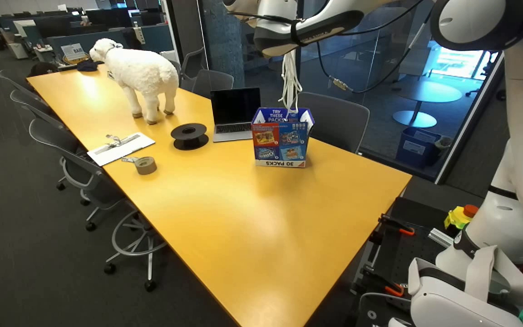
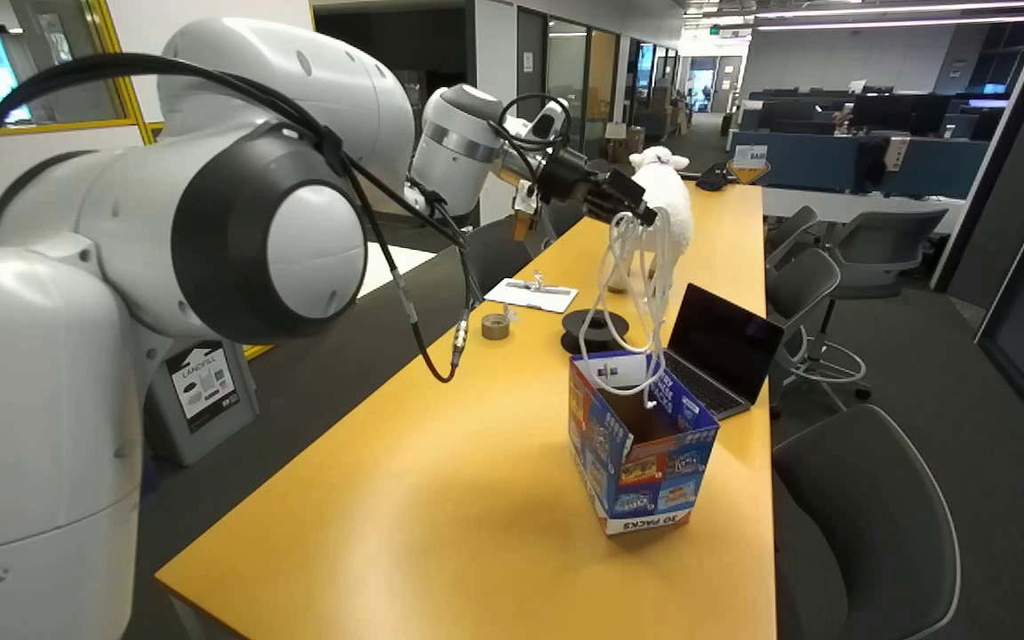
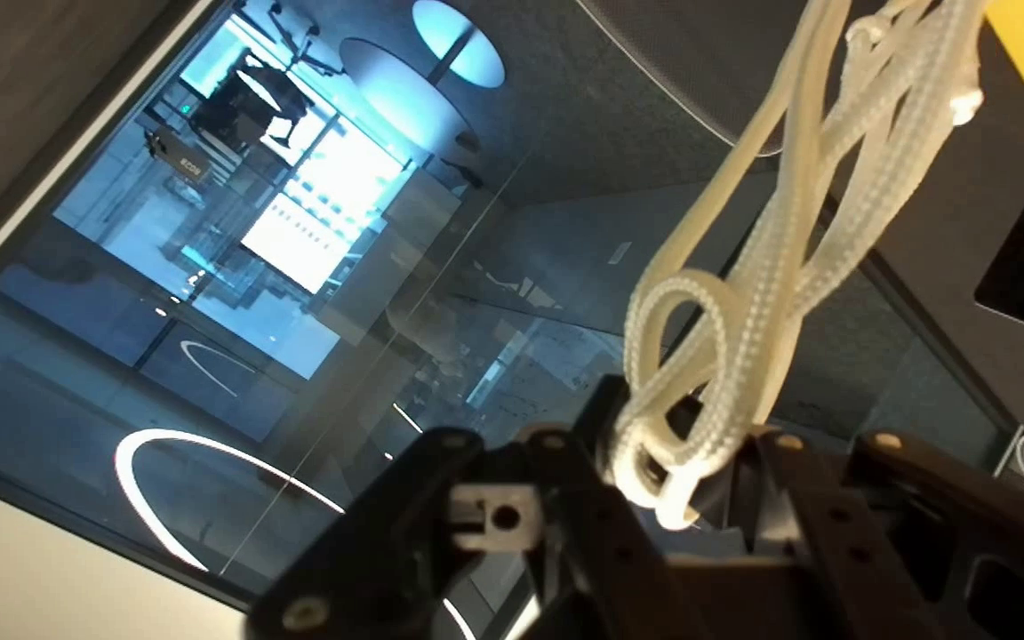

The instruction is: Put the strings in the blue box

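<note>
The strings, a bundle of white cord loops [image 1: 290, 81], hang down from my gripper. They also show in an exterior view [image 2: 657, 307] and in the wrist view [image 3: 770, 284]. My gripper [image 2: 643, 215] is shut on the top of the strings, well above the table; its fingers show in the wrist view [image 3: 676, 436]. In an exterior view the arm hides it. The blue box [image 1: 281, 143] stands upright on the table with its top open; it also shows in an exterior view [image 2: 596, 436]. The lowest loops overlap the box's opening in both exterior views. The wrist view does not show the box.
An open laptop [image 1: 235, 109] stands beside the box. A black spool [image 1: 189, 135], a tape roll [image 1: 145, 165], a clipboard [image 1: 120, 149] and a white toy sheep [image 1: 141, 72] are farther along the yellow table [image 1: 225, 218]. Chairs [image 2: 868, 516] line the table's edges.
</note>
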You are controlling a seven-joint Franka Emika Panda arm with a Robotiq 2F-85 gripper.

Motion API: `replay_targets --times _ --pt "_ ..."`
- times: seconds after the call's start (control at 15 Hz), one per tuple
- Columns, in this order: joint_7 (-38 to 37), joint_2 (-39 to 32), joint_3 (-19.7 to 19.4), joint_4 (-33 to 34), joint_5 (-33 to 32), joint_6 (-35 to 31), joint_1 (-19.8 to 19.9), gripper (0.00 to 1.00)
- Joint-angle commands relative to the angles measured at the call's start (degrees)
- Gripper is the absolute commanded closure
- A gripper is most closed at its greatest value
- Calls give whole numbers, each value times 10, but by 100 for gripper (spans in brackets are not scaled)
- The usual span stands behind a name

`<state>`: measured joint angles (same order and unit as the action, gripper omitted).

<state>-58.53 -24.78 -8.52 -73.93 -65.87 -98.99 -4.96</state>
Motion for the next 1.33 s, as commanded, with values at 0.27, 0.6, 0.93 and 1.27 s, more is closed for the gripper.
replay_targets --times 0.27,0.6,0.93,1.27 --pt "-59 -8 13 18 -17 -46 17 97" --pt "-87 -8 11 14 -20 -71 21 97" --pt "-109 -10 9 14 -21 -85 24 63" --pt "-130 -14 8 17 -17 -93 30 33"
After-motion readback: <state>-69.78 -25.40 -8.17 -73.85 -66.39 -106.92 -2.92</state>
